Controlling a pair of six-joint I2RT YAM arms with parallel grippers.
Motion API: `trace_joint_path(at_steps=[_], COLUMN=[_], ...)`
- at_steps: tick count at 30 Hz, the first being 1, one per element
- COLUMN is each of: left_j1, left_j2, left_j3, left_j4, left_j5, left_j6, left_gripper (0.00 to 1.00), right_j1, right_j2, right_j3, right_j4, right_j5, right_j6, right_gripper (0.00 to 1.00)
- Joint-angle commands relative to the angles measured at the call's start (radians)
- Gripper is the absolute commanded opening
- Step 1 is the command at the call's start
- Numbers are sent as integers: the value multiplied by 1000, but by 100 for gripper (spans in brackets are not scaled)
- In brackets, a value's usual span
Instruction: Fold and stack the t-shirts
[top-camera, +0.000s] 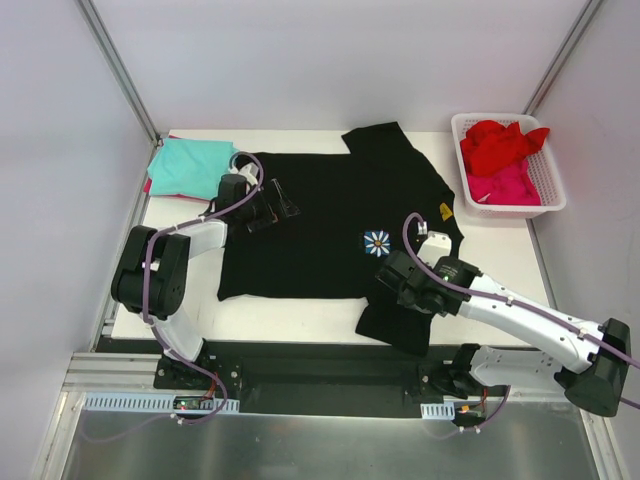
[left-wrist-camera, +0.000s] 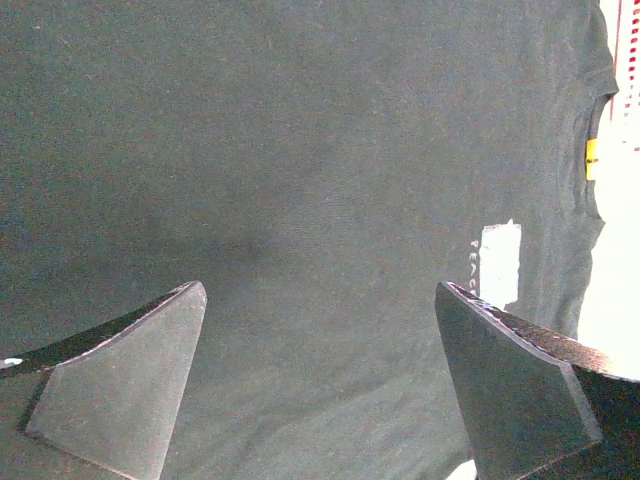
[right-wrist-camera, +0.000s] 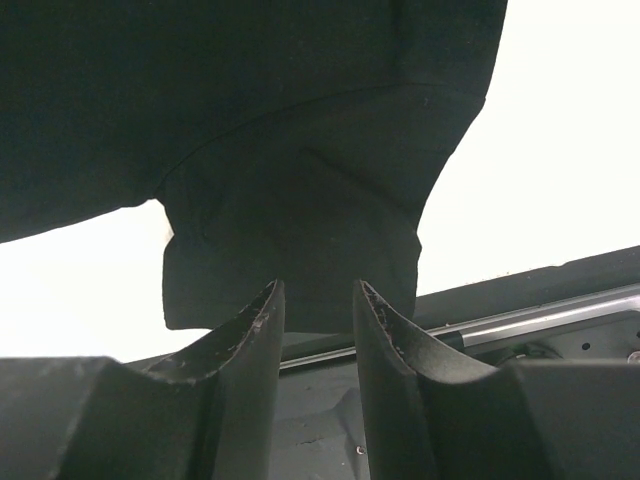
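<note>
Your black t-shirt (top-camera: 320, 225) lies spread flat across the middle of the white table (top-camera: 290, 315). Its collar is toward the right, and one sleeve reaches the far edge. The other sleeve (right-wrist-camera: 300, 230) hangs over the near edge.

On the chest, a small white-and-blue flower print (top-camera: 377, 243) has tiny letters beside it. Near the collar sits a yellow tag (top-camera: 445, 211) with a dark mark, too small to read. In the left wrist view that tag (left-wrist-camera: 592, 160) is just as unreadable. Beside a washed-out pale patch (left-wrist-camera: 500, 262) runs a short line of tiny white letters (left-wrist-camera: 474, 262), and you can't make them out with certainty.

Your left gripper (top-camera: 275, 205) hovers over the shirt's left part, fingers (left-wrist-camera: 130, 385) spread wide with only black cloth below and nothing between them.

Your right gripper (top-camera: 392, 272) is over the near right part of the shirt, next to the flower print. Its fingers (right-wrist-camera: 255, 330) stand close together with a slim gap, and the sleeve hem shows through that gap. You cannot tell whether any cloth is pinched.

The teal t-shirt (top-camera: 190, 165) lies folded at the far left corner, touching the black one's edge. At the far right, a white slotted basket (top-camera: 545, 205) holds a crumpled red t-shirt (top-camera: 500, 143) and a pink t-shirt (top-camera: 505, 185).
</note>
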Motion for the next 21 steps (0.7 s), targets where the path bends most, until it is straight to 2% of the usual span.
trace_joint_path(at_steps=[1,10,21], left_j1=[20,68,91], left_j2=[29,23,-24], left_j3=[20,21,-22], left_j4=[65,-35,-50], left_j5=[36,-15,-47], left_j6=[-11,36,62], left_gripper=[99,99,99], right_j1=[-11,-19,-22], right_j2=[-21,-49,-61], right_j3=[-13,-33,-45], right_j4=[-1,1,-9], right_j5=[0,-9,-17], right_j6=[-17,-16,-6], right_gripper=[37,37,37])
